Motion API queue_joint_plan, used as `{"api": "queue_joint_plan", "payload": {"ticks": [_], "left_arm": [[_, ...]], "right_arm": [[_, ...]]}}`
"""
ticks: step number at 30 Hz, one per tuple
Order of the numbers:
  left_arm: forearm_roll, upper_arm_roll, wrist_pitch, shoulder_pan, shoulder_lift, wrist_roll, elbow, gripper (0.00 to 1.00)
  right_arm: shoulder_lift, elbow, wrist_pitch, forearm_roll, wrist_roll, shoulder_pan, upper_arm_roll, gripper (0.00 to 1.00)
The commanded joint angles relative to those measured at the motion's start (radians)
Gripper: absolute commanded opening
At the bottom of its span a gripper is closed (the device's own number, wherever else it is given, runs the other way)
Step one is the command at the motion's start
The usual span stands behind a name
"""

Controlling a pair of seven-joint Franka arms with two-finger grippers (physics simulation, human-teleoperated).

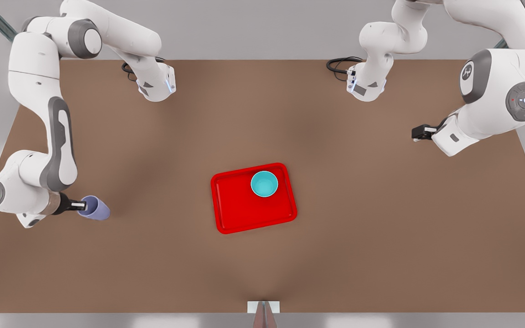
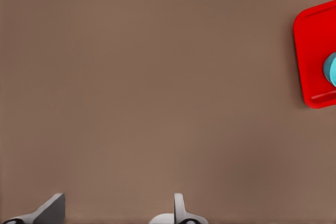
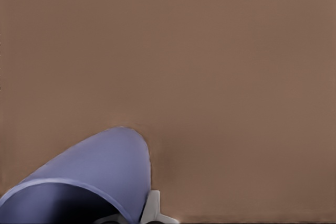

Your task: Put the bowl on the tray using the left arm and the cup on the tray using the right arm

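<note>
Front view, seen from above: a brown tabletop [image 1: 381, 237] w/ a flat bright red rectangular tray [image 1: 244, 214] near its centre. A small round teal bowl [image 1: 264, 184] sat upright inside the tray, in the far corner toward the front view's right. The small lavender tapered cup [image 1: 95, 208] was well apart from the tray, at the front view's left, standing upright. The right gripper [image 1: 80, 206], black, was at the cup's rim, one finger inside the mouth & grasping the wall. The left gripper [image 1: 419, 132] hung over bare table at the front view's right, well away from the tray; the white left arm waited there.

Left wrist view: two grey fingertips [image 2: 179, 208] stood spread apart w/ nothing between them, i.e. released. The tray's corner [image 2: 310, 51] & a sliver of the bowl [image 2: 331, 70] showed at the frame edge.

Right wrist view: the cup [image 3: 100, 166] stood upright on the table, its dark open mouth toward the camera, a pale fingertip [image 3: 152, 208] pressed against its outer wall.
</note>
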Motion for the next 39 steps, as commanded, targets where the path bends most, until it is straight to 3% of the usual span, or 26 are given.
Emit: {"api": "queue_joint_plan", "payload": {"ticks": [1, 13, 21, 26, 31, 39], "left_arm": [[0.002, 0.0, 0.0, 0.0, 0.0, 0.0, 0.0, 1.0], [0.004, 0.002, 0.0, 0.0, -0.003, 0.0, 0.002, 1.0], [0.002, 0.017, 0.003, 0.0, 0.0, 0.001, 0.002, 1.0], [0.002, 0.02, 0.0, 0.0, 0.001, 0.001, 0.002, 1.0], [0.002, 0.02, 0.0, 0.0, -0.002, 0.001, 0.002, 1.0], [0.002, 0.022, -0.002, 0.0, 0.008, 0.001, 0.0, 1.0]], "right_arm": [[0.001, 0.009, -0.013, -0.01, 0.011, 0.011, 0.0, 0.21], [-0.018, 0.125, -0.204, -0.01, 0.285, 0.165, 0.002, 0.21], [-0.004, 0.179, -0.204, 0.007, 0.548, 0.321, 0.011, 0.21], [0.018, 0.191, -0.191, 0.007, 0.658, 0.324, 0.095, 0.21], [0.123, 0.322, -0.186, 0.007, 0.782, 0.336, 0.192, 0.21], [0.238, 0.423, -0.062, 0.007, 0.963, 0.448, 0.243, 0.21]]}}
